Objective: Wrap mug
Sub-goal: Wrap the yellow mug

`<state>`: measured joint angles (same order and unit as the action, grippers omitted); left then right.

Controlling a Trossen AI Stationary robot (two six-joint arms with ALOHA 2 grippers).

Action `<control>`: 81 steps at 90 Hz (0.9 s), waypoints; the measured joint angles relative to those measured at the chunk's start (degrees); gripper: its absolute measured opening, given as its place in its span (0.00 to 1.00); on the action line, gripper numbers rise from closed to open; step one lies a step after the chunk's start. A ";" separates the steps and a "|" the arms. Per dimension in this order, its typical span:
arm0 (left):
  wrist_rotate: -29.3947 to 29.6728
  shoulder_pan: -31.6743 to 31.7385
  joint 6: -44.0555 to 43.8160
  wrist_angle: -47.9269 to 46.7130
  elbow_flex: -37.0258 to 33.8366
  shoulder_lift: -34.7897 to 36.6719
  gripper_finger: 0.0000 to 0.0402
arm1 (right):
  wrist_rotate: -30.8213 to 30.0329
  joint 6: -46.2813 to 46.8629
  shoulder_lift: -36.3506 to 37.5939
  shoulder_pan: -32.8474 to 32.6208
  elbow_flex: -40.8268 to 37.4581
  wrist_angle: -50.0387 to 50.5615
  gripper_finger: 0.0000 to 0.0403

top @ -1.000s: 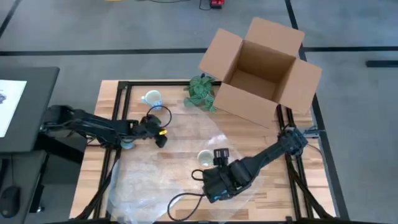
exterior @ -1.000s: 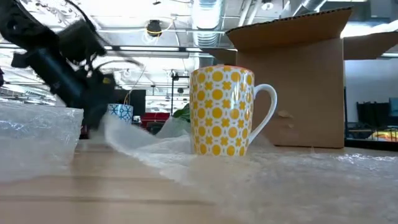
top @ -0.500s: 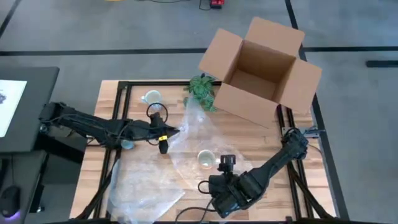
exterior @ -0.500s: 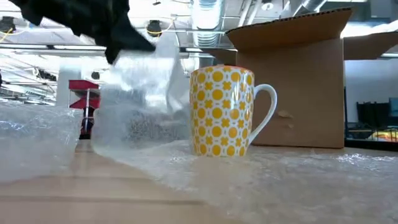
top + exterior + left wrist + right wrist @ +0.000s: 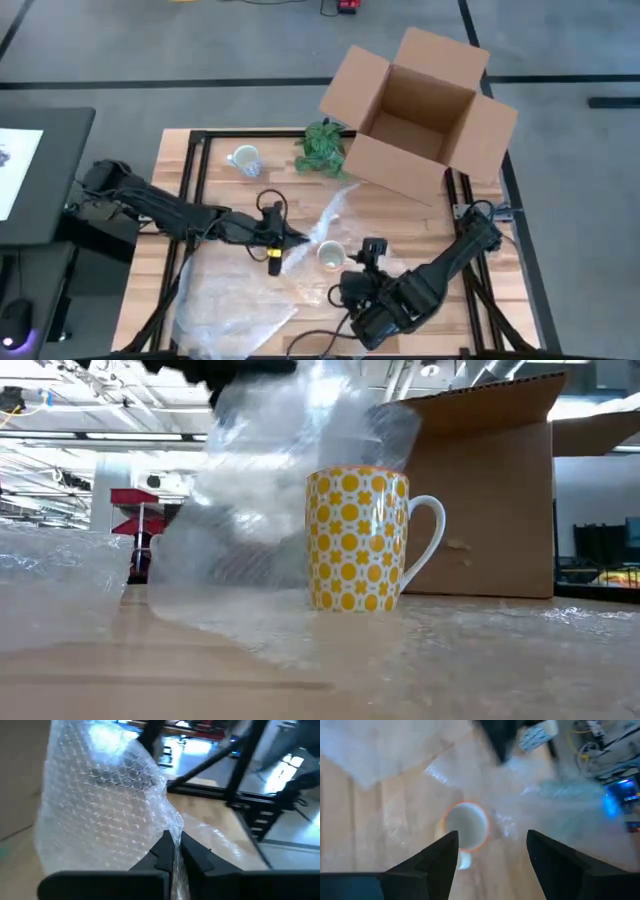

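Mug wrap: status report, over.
Left gripper shut on bubble wrap, lifted beside mug. Right gripper open above mug. Nothing blocking.

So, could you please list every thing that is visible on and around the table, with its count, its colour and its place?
Mug: one, white with yellow pattern, upright on the bubble wrap near the table's middle.
Second mug: one, pale with blue pattern, far left part of the table.
Bubble wrap: two clear sheets, one spread under the mug, one edge lifted beside it, the other at the table's front left.
Plant: one, green, by the box.
Cardboard box: one, brown, open, at the table's far right corner.
Table: one, light wood with black frame.
Left claw: dark, shut on the bubble wrap's edge, just left of the mug.
Right claw: dark, open, above the mug.
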<state>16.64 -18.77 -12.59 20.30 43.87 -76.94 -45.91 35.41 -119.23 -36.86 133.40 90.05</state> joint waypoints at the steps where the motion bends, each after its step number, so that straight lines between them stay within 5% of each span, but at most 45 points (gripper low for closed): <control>1: 0.00 -0.08 0.19 -0.06 0.44 -0.37 0.00 | -0.31 0.14 0.20 0.06 0.00 0.01 0.55; 31: -9.15 -2.62 4.56 -4.70 14.87 -12.35 0.00 | -8.29 5.11 6.66 -1.65 0.02 0.03 0.55; 62: -28.73 -1.42 -1.72 -7.86 21.71 -23.01 0.00 | -8.38 7.17 6.59 -1.95 -2.23 0.14 0.55; 81: -30.72 -1.53 -1.50 -7.06 22.52 -24.05 0.01 | -4.02 10.11 6.79 0.60 -8.84 0.24 0.55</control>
<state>-14.07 -20.29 -14.09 13.24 66.39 -100.99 -49.94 45.52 -112.44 -36.27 124.56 90.29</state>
